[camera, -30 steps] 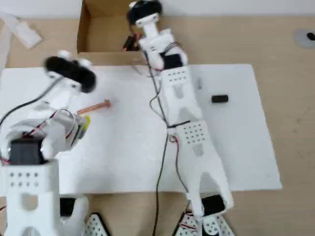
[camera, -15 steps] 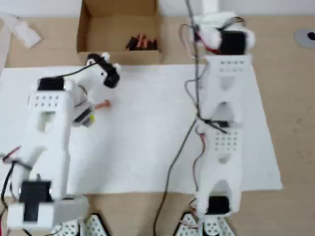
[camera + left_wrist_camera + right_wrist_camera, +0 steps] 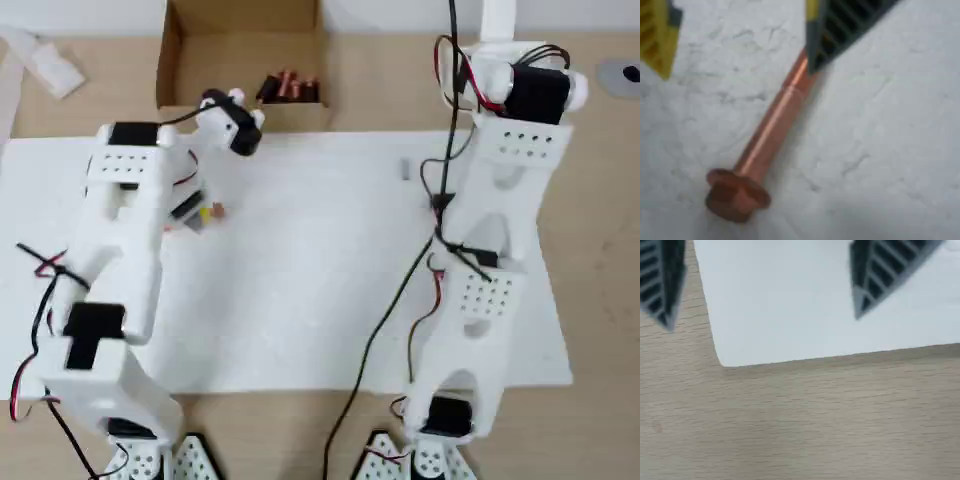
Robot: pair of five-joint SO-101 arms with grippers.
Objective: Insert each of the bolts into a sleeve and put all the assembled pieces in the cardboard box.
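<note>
Left wrist view has the left pincer (image 3: 737, 70) spread wide just above the copper bolt (image 3: 770, 135), which lies flat on the white mat (image 3: 890, 150), so the step in hand looks like grasping it. Closing squarely calls for a shift first, I judge: one finger (image 3: 840, 30) covers the shank's far end. Assembled pieces (image 3: 288, 87) lie in the cardboard box (image 3: 170, 60). The right pincer (image 3: 762, 320) hangs wide and empty over the mat's corner and bare counter (image 3: 815, 430). Whether a sleeve lies under the right arm I cannot tell
</note>
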